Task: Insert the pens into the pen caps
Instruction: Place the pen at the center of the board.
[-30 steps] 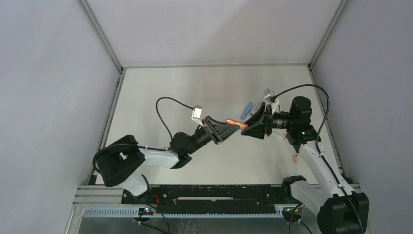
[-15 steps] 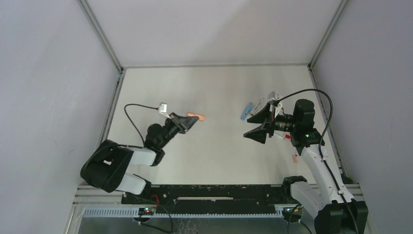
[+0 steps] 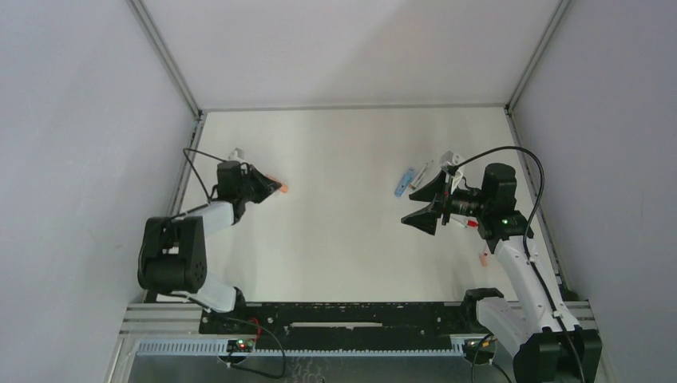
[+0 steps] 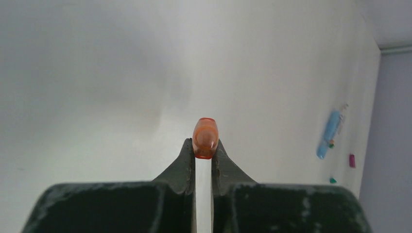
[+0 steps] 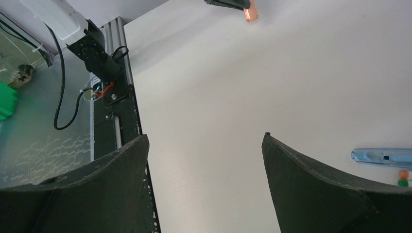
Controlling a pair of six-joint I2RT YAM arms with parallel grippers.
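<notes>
Left gripper (image 4: 203,151): pinching orange cap (image 4: 205,133); seen end-on, length unclear.
Right gripper (image 5: 205,138): jaws spread wide.
Blue cap (image 5: 381,157): partly cut off.

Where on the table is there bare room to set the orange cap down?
Bare: the middle of the white table, between the left end effector gripping the salmon-orange plastic cap and the open right end effector, plus the far strip along the back wall. Crowded: the right side, around the long light-blue plastic cap and small magenta cap.
</notes>
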